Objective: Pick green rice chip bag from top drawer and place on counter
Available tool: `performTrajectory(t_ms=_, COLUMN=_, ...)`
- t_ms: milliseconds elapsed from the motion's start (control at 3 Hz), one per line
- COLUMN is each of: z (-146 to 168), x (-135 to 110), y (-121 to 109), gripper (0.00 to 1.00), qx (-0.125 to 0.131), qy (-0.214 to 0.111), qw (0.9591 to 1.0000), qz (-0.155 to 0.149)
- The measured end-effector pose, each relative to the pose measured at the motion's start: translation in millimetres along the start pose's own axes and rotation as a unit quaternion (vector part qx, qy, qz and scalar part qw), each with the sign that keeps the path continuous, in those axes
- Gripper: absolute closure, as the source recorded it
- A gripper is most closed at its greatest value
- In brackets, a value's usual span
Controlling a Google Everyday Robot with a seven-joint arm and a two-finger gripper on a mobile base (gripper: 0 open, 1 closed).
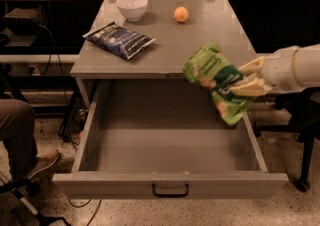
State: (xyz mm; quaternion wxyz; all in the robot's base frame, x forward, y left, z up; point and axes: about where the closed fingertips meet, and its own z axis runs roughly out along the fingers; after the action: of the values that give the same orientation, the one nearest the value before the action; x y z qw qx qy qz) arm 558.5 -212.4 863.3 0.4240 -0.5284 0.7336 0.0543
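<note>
The green rice chip bag hangs tilted in the air over the right side of the open top drawer, its upper end above the counter's front edge. My gripper, on a white arm coming in from the right, is shut on the bag's right half. The drawer is pulled fully out, its inside bare, with a dark handle on its front panel. The counter lies just behind the bag.
On the counter lie a dark blue snack bag at the left, a white bowl at the back, and an orange fruit. A seated person's leg and shoe are at the left of the drawer.
</note>
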Motion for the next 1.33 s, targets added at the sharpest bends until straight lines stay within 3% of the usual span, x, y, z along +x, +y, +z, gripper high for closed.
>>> performTrajectory(t_ms=333, z=-22, x=-27, y=-58, gripper=1.0, qx=0.053, qy=-0.027, qw=0.9982, qz=0.005)
performTrajectory(t_ms=667, z=3, x=-51, y=-120, gripper=1.0, qx=0.058, qy=-0.049, qw=0.997, qz=0.017)
performTrajectory(t_ms=1000, z=47, x=-74, y=-154, gripper=1.0, qx=0.039, qy=-0.066, qw=0.9969, qz=0.02)
performTrajectory(t_ms=1333, z=90, x=-87, y=-178, gripper=0.82, qx=0.03, qy=-0.064, qw=0.9971, qz=0.029)
